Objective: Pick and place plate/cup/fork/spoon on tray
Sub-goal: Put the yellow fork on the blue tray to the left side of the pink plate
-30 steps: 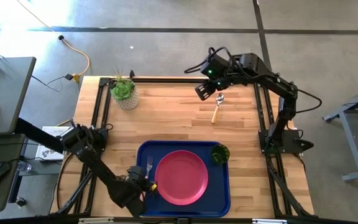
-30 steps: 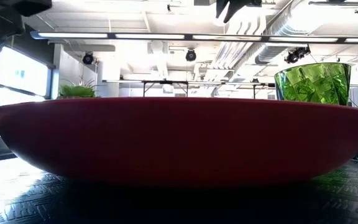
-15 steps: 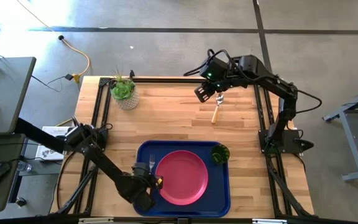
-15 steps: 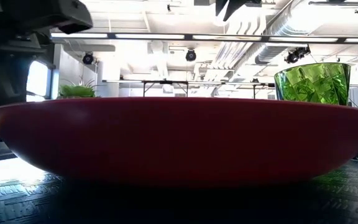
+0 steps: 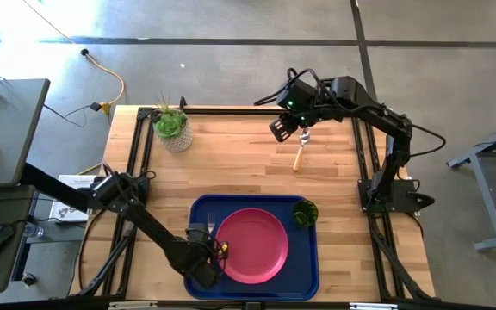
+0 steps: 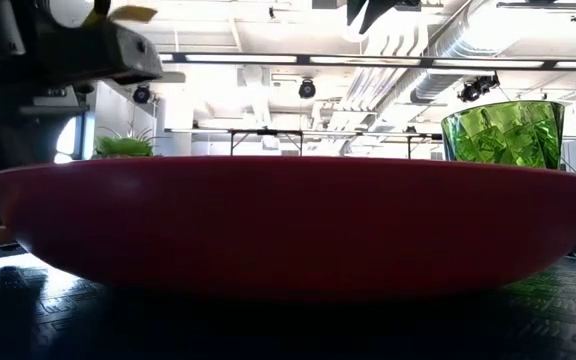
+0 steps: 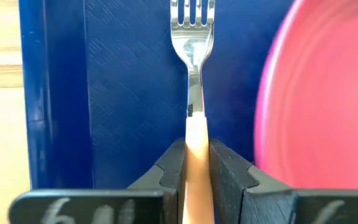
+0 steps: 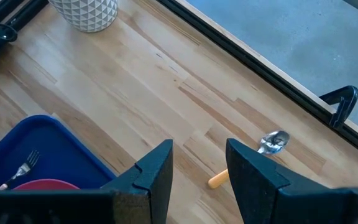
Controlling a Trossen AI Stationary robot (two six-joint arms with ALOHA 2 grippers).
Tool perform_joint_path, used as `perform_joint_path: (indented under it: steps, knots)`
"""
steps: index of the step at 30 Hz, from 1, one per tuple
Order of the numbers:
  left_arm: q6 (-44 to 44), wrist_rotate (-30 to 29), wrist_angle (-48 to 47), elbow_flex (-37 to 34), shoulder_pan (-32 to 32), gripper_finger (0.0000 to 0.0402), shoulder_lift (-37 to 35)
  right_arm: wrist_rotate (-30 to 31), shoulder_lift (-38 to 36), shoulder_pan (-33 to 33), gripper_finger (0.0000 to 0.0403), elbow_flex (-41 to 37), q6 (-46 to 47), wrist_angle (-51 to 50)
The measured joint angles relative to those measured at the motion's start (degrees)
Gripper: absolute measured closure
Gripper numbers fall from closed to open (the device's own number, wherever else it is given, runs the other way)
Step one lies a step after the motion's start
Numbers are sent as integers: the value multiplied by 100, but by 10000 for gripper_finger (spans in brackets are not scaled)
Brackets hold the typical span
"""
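My left gripper [image 7: 197,171] is clamped on the orange-yellow handle of the fork [image 7: 192,74], one finger pressed to each side of it. The tines point away from my wrist over the floor of the tray [image 7: 129,93], and the fork runs along the strip between the tray's left rim and the plate [image 7: 319,106]. From above, that gripper [image 5: 212,255] sits over the tray's left part, just beside the plate's [image 5: 251,245] left edge, with the fork [image 5: 210,227] showing ahead of it. The plate lies in the middle of the tray [image 5: 308,275], and the cup [image 5: 305,212] stands in the tray's far right corner, touching or nearly touching the plate's rim.

My right gripper [image 8: 199,168] hangs with its fingers apart, holding nothing, well away from the tray toward the table's far edge. The spoon [image 8: 257,155] lies on the wood beneath it, outside the tray, its bowl toward the far edge [image 5: 300,148]. A succulent in a pale pot [image 5: 173,127] stands beyond the tray's far left corner.
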Motion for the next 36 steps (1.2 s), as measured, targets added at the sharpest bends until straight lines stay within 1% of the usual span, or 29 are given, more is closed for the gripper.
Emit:
perform_joint_path:
  steps: [8,23,26,33,36]
  knots:
    - [0,40,282,2,64,359,133,-2,0,0,263,0,-7,2]
    - [7,119,280,2,138,358,136,6,-2,0,263,0,-63,0]
    - [2,126,283,2,138,349,136,3,-2,0,263,0,-63,0]
    - [4,139,343,-1,138,313,136,-2,-2,0,263,0,-107,0]
    - [7,164,348,-2,138,305,107,-3,-2,0,263,0,-109,0]
